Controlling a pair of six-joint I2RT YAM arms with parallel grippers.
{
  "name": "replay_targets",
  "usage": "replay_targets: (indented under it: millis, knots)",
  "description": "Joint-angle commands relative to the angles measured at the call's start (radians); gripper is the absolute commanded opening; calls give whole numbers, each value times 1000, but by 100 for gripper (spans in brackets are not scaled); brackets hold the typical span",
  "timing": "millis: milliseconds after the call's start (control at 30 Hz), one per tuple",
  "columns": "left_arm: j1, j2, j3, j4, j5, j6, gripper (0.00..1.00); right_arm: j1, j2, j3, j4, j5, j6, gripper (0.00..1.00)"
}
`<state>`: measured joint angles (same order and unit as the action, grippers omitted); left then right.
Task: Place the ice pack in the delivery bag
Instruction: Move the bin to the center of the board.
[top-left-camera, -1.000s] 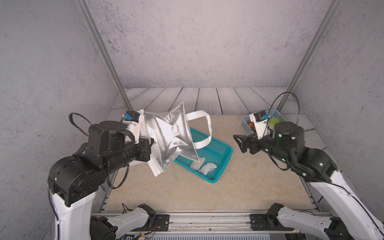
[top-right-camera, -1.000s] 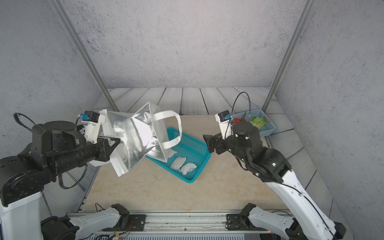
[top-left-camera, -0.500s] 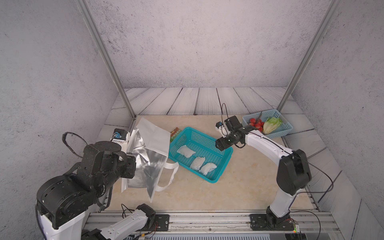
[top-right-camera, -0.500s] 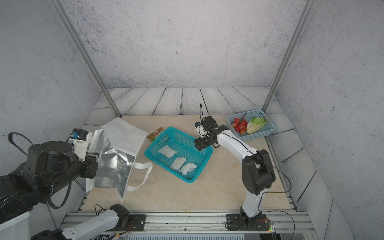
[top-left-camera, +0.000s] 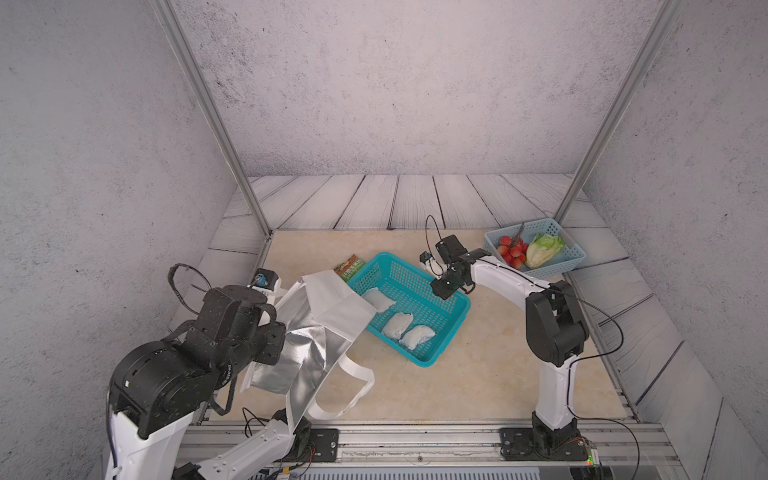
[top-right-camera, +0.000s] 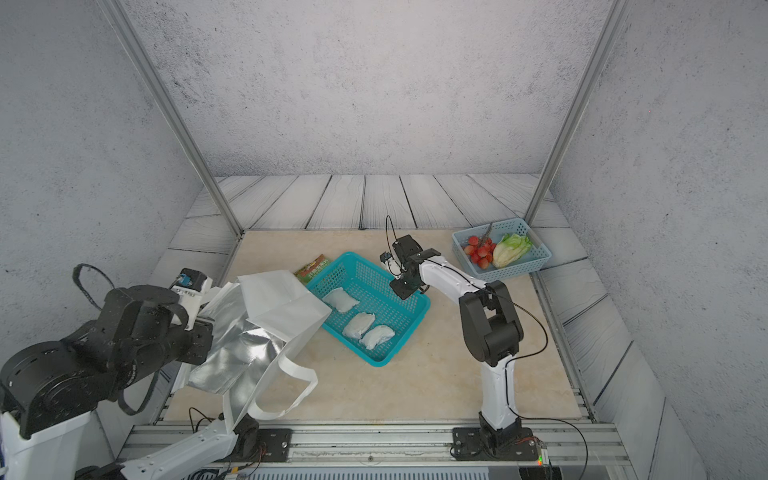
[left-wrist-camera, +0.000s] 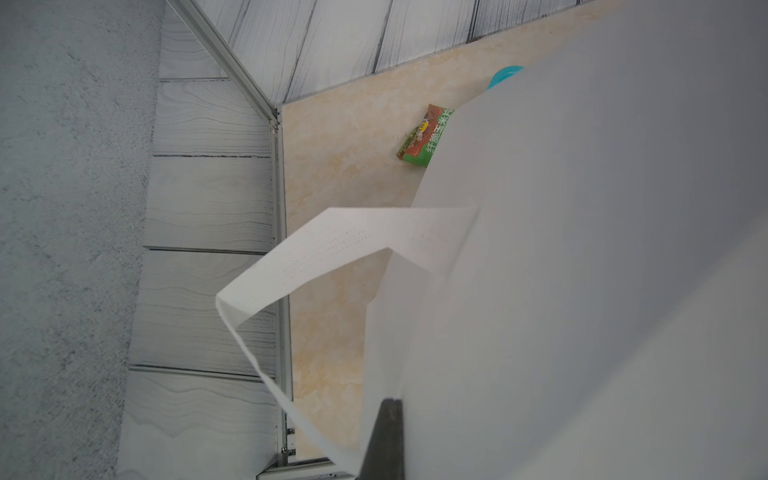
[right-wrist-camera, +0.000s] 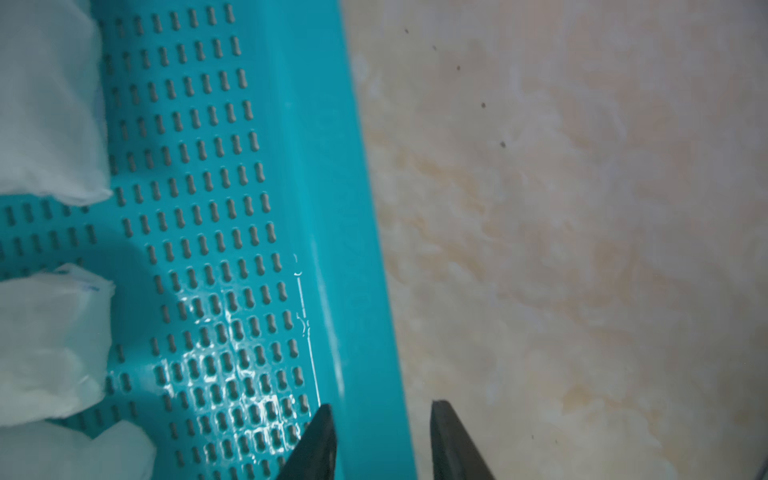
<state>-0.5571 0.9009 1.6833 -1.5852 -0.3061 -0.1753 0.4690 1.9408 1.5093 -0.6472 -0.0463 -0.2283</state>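
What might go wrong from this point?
The right pincer straddles the rim of the teal mesh basket, not an ice pack; closing there may drag or tip the basket. The delivery bag hangs crumpled over the basket's edge, so a pack could miss its mouth.

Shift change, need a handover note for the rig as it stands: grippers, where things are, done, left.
Left gripper: shut on the delivery bag, holding it by an edge with the foil lining showing.
Right gripper: open, jaws astride the rim of the teal basket, holding nothing.
Ice packs: all three lie in the teal basket; in both top views the bag overlaps the basket's corner.
Done: bag gripped. No pack is visible in it.
Left: pick one pack and place it in the bag.
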Motion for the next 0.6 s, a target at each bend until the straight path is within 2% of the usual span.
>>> replay_targets:
  millis: [0,100,200,267,333,400,467,533,567]
  knots:
    - [2,-2,-78,63,93,36,0,-71,-140,-119,13,87,40,29]
    - [2,19,-143,155,168,55,0,-136,-251,-254,33,118,105,26]
    - [2,63,-180,237,186,89,0,-209,-334,-362,24,165,170,28]
    - [3,102,-192,283,190,107,0,-238,-395,-403,9,249,206,48]
    - [3,152,-186,315,203,111,0,-242,-495,-408,-15,301,216,63]
    - [3,209,-170,325,243,102,0,-242,-603,-393,-24,299,214,71]
    - [3,251,-165,325,261,83,0,-243,-697,-372,-8,190,208,74]
    - [3,272,-170,325,271,69,0,-241,-764,-410,112,-31,224,79]
    - [3,275,-174,328,278,63,0,-238,-768,-424,160,-143,282,83]
